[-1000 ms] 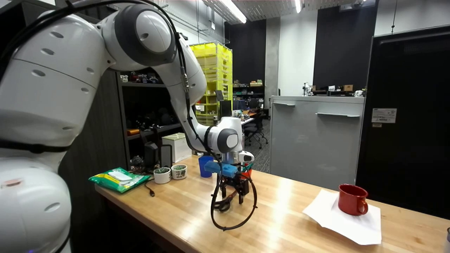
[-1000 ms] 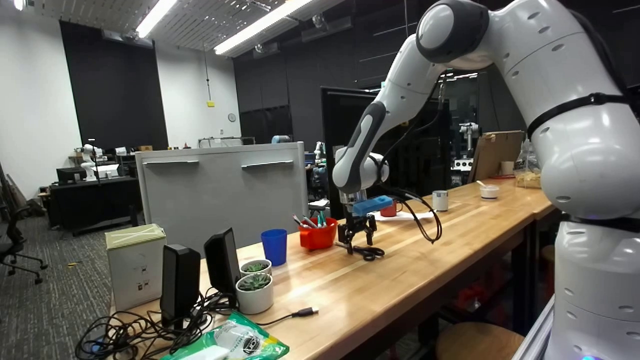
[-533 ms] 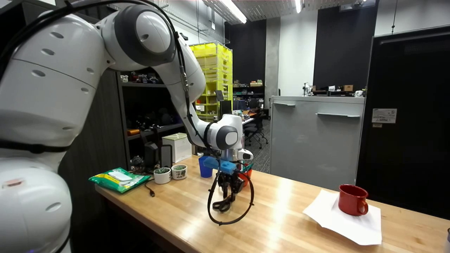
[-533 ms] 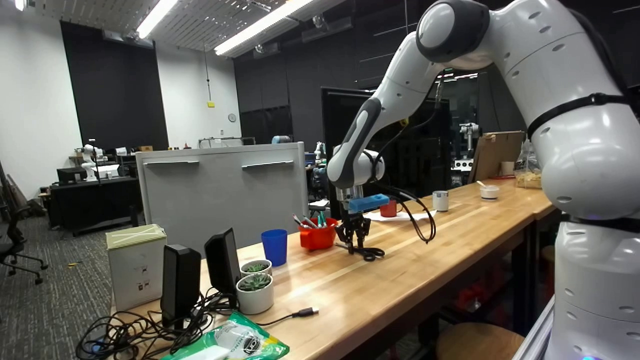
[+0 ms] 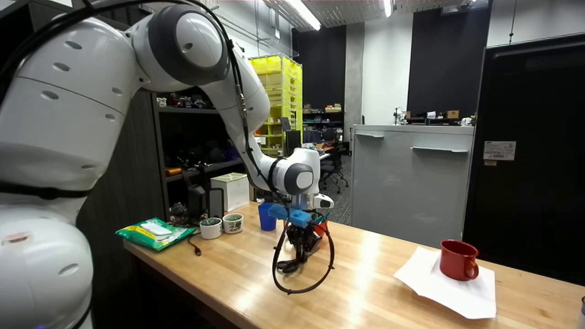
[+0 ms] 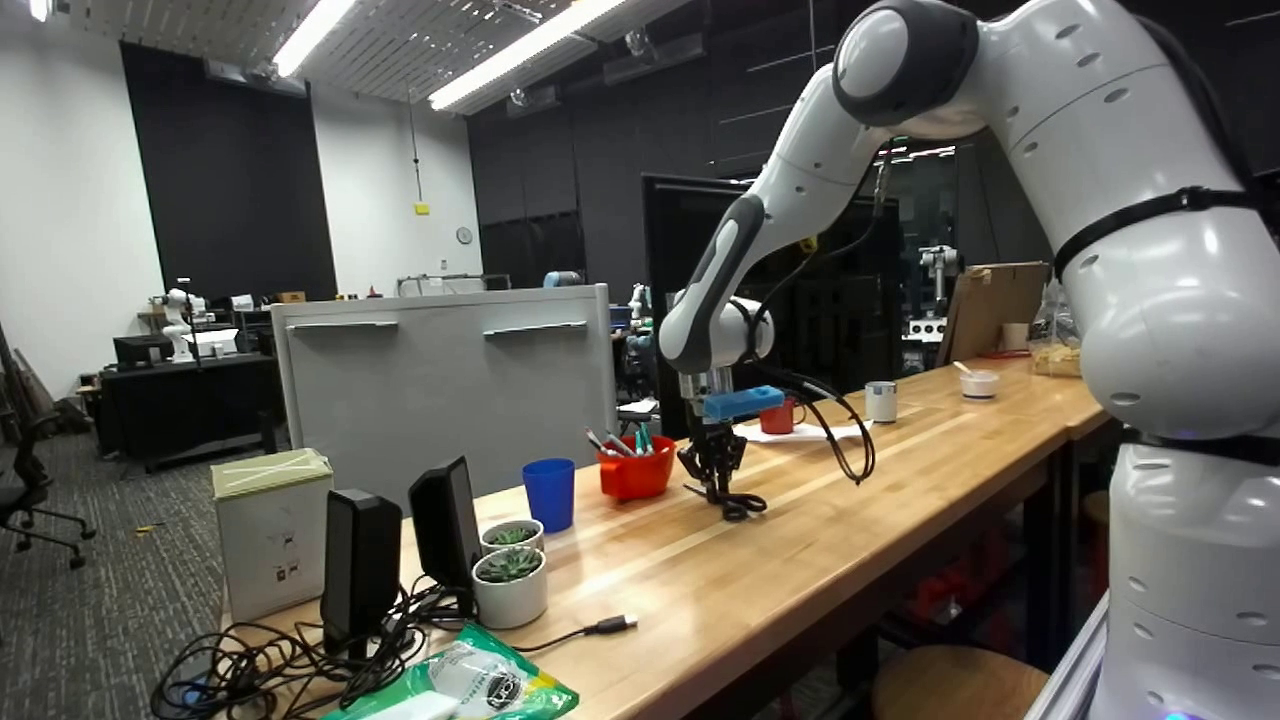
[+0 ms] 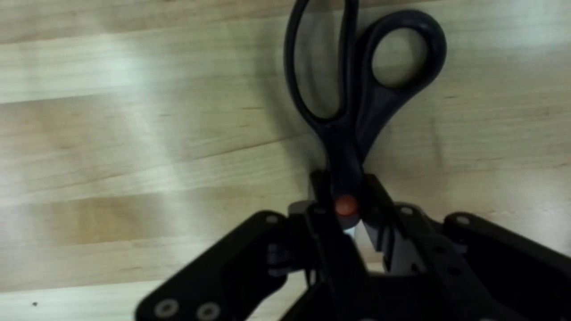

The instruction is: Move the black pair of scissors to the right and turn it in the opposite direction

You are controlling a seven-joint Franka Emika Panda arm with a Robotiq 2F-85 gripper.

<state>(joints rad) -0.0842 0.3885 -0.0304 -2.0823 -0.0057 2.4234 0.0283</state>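
Note:
The black pair of scissors (image 7: 342, 142) lies low over the wooden table, its two loop handles (image 7: 403, 20) pointing to the top of the wrist view and an orange pivot showing at the jaws. My gripper (image 7: 346, 189) is shut on the scissors at the shank beside that pivot, one finger on each side. The blades are mostly hidden beneath the gripper in the wrist view. In an exterior view the handles (image 6: 742, 508) stick out on one side of the gripper (image 6: 717, 490) and a blade tip shows on its opposite side. Whether the scissors touch the table I cannot tell.
Close to the gripper stands a red container (image 6: 637, 472) with pens, then a blue cup (image 6: 548, 495). A red mug (image 5: 458, 259) rests on white paper (image 5: 480, 301). Potted plants (image 6: 510, 590), black speakers (image 6: 360, 570) and a green bag (image 5: 153, 234) occupy the table's end.
The jaws have gone from wide apart to shut on the scissors. Over the last half second the gripper and scissors have shifted slightly, and the visible blade tip sits nearer the gripper.

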